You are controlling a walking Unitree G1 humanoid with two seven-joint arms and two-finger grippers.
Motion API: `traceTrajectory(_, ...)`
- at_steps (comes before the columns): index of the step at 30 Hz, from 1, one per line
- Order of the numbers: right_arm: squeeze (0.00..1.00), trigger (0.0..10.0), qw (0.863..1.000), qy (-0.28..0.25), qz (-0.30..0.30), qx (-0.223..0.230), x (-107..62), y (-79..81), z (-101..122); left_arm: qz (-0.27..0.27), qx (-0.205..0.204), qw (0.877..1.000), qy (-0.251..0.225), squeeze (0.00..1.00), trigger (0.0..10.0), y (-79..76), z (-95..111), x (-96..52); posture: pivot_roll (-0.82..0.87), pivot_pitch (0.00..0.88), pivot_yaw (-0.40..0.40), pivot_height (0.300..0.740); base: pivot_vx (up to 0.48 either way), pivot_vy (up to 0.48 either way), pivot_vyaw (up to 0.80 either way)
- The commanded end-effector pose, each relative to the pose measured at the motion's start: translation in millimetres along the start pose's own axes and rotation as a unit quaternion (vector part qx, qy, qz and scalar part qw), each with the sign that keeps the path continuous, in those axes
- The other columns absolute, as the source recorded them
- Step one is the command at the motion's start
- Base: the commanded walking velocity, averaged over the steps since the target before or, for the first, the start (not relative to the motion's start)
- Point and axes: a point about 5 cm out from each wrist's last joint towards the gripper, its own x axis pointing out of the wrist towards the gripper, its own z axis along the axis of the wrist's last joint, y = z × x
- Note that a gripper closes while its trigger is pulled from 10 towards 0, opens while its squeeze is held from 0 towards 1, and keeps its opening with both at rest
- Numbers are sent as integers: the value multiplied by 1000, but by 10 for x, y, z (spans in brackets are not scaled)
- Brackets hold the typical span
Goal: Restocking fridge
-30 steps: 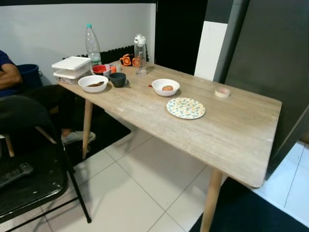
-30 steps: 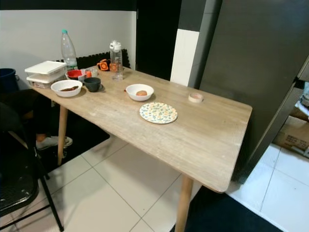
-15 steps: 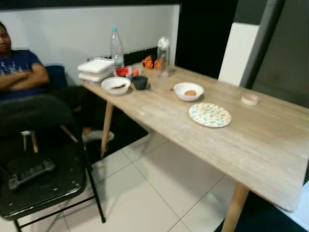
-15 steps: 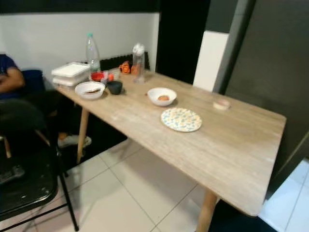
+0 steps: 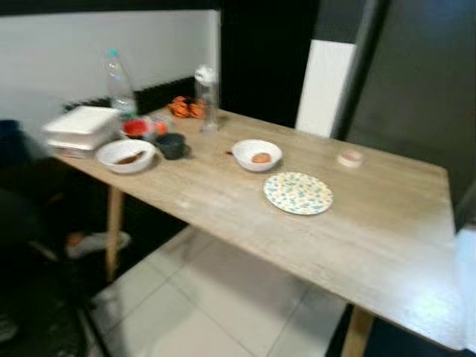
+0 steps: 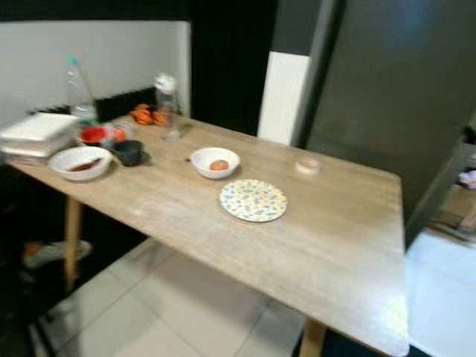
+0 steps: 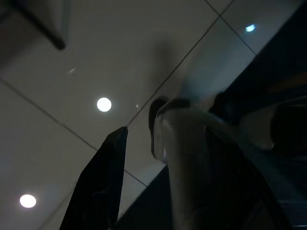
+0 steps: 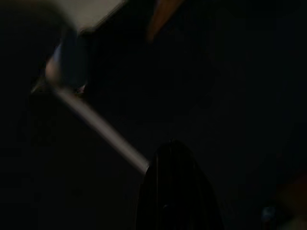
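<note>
Black fingers point(image 7: 98, 187) of the left arm hang over glossy floor tiles point(image 7: 72, 72); grip state cannot be told. Wooden table point(image 5: 372, 238) carries a round patterned plate point(image 5: 297, 193) beside a white bowl point(image 5: 256, 155).

My right hand point(image 8: 175, 191) hangs in deep shade, and one black finger point(image 8: 176, 184) rises dark against a near-black background. I cannot tell whether the fingers stand apart or together. A pale, blurred bar point(image 8: 98, 124) runs diagonally from a lighter rounded patch down toward the finger. A bright patch point(image 8: 91, 12) and an orange-brown streak point(image 8: 160, 17) lie at the far edge; both are too blurred to identify.
</note>
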Motion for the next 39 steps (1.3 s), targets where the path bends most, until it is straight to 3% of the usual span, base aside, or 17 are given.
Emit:
traceTrajectory(1,0,10000,1000,-3,-13,9,-7,-63,7,0,-2,1000,-1,0,10000,-13,8,5,-97,0,2,740,0,0,-781)
traceTrajectory(7,0,10000,999,-9,-20,23,-10,-87,16,-6,-1,1000,-1,0,10000,-11,7,3,-98,0,1,740,0,0,-130)
traceTrajectory(17,0,10000,998,1,-38,43,-23,-165,-36,7,-5,1000,-3,0,10000,17,7,-1,-99,0,1,740,0,-367,0)
traceTrajectory(20,0,10000,989,28,-95,110,-72,-393,-179,10,-6,1000,-2,0,10000,24,8,-1,-99,0,0,740,0,0,0)
traceTrajectory(23,0,10000,968,54,-161,183,-160,-665,-357,10,-7,1000,-2,0,10000,26,7,-2,-99,0,0,740,0,0,0)
traceTrajectory(26,0,10000,949,65,-205,229,-230,-835,-467,9,-8,1000,-2,0,10000,22,6,-2,-101,0,-3,740,0,0,0)
traceTrajectory(27,0,10000,937,67,-234,252,-282,-950,-525,9,-8,1000,-3,0,10000,21,5,-2,-101,0,-3,740,0,0,0)
traceTrajectory(30,0,10000,918,71,-271,281,-354,-1091,-596,9,-9,1000,-3,0,10000,19,4,-2,-101,0,-3,740,0,0,0)
traceTrajectory(31,0,10000,901,72,-304,301,-438,-1247,-653,8,-9,1000,-3,0,10000,16,2,-2,-101,0,-3,740,0,0,0)
traceTrajectory(32,0,10000,901,72,-304,301,-438,-1247,-653,8,-9,1000,-3,0,10000,16,2,-2,-101,0,-3,740,0,0,0)
traceTrajectory(33,0,10000,872,70,-359,325,-596,-1510,-730,7,-8,1000,-3,0,10000,12,0,-2,-101,0,-3,740,0,0,0)
traceTrajectory(34,0,10000,855,61,-390,337,-700,-1671,-747,6,-8,1000,-3,0,10000,12,-1,-2,-101,0,-3,740,0,0,0)
traceTrajectory(37,0,10000,843,54,-411,342,-776,-1786,-747,6,-8,1000,-3,0,10000,13,0,-3,-101,0,-3,740,0,0,0)
traceTrajectory(39,0,10000,806,21,-479,346,-1042,-2148,-668,6,-6,1000,-4,0,10000,25,3,-5,-102,0,-6,740,0,0,0)
